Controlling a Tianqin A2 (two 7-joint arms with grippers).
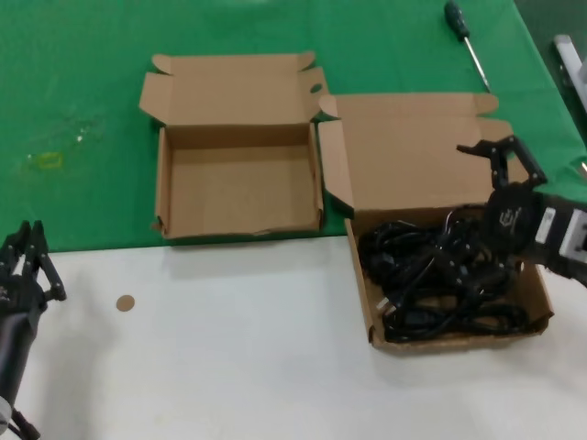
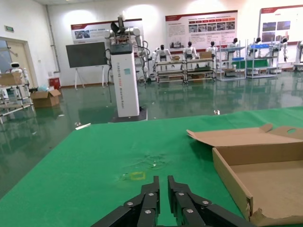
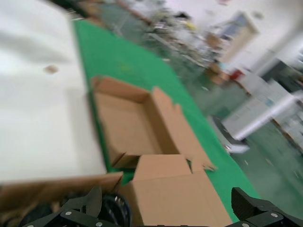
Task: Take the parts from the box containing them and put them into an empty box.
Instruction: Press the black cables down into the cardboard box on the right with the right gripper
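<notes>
Black parts (image 1: 440, 284) lie just below open right hand (image 1: 486, 151).

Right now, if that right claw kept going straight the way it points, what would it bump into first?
Most likely the big carton's lid panel. The open right gripper hovers over the cables, pointing across that raised panel; depth is uncertain.

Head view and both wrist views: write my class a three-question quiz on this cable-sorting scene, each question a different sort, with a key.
1. True or false: the smaller carton already holds a cable.
2. Multiple choice: the right gripper is (A) parked off the table, (B) open above the larger carton, (C) shut on a screwdriver.
3. Fill in: the left gripper sits over the ____ part of the table.

Key: 1 false; 2 B; 3 white. The cables all lie in the larger carton.
</notes>
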